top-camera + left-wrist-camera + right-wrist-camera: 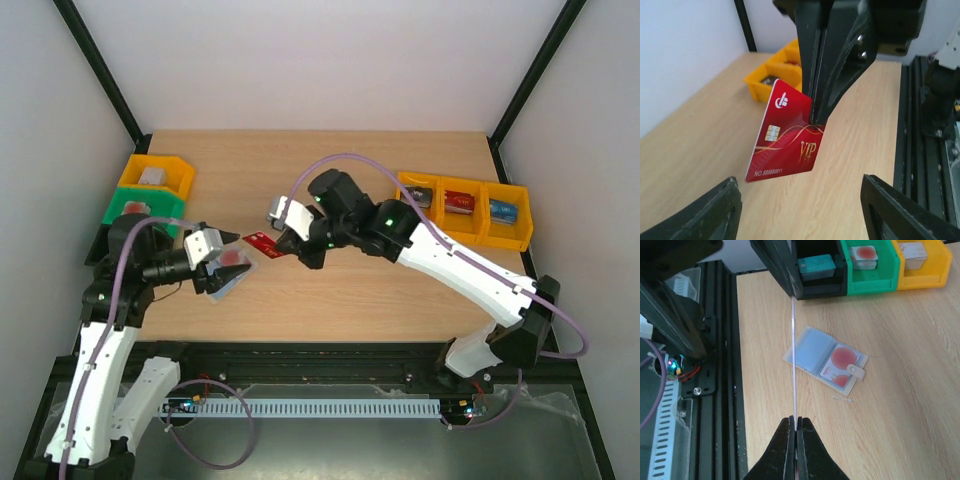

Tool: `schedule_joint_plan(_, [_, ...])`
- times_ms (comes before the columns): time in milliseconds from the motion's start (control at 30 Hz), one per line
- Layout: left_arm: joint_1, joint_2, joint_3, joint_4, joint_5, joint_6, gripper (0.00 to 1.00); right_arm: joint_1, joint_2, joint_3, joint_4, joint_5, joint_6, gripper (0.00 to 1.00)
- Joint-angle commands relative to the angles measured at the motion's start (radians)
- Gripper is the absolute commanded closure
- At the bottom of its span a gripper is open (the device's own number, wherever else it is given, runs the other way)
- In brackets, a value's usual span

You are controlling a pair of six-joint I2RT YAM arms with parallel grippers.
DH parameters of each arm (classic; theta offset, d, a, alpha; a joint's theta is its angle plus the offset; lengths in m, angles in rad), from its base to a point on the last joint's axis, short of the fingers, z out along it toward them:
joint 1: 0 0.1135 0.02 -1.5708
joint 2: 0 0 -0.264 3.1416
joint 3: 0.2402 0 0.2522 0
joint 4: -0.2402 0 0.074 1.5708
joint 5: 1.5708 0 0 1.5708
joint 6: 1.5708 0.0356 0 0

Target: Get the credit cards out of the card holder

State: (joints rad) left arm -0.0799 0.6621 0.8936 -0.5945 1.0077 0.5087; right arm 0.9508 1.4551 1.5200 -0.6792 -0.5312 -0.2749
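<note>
The right gripper (796,421) is clamped on the red credit card (785,137) just ahead of the left gripper (800,197), whose fingers stand apart and empty, with the card holder (812,350) lying open below.

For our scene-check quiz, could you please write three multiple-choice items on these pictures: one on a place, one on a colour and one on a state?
1. Where is the card holder?
A. lying on the table
B. lifted in the air
C. hanging over the table's edge

2. What colour is the credit card in the right gripper?
A. blue
B. red
C. green

3. In what state is the card holder?
A. folded and snapped shut
B. open, inside facing up
C. standing on its edge

Answers:
1 A, the right wrist view shows it flat on the wood.
2 B, the left wrist view shows the card's red face.
3 B, both leaves lie spread, with the snap tab loose.
</note>
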Motion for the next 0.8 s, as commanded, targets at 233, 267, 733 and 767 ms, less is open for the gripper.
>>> schedule_joint_plan(233, [-0.097,0.063,0.043,-0.209,-0.136,0.335,0.52,0.114,0.103,0.16,-0.138,0.077,-0.11,0.98])
schedule_joint_plan(267, [-0.099,0.063,0.041,-0.209,-0.133,0.335,0.58,0.118,0.111,0.169,-0.15,0.075,-0.116,0.98])
schedule_joint_plan(733, [-0.01,0.001,-0.197,0.83,0.016,-1.076,0.98,0.118,-0.263,-0.284,0.652,0.634,-0.273,0.44])
schedule_joint_plan(767, [0.004,0.003,-0.219,0.977,-0.026,-1.24,0.98,0.12,-0.305,-0.366,0.776,0.629,-0.366,0.42])
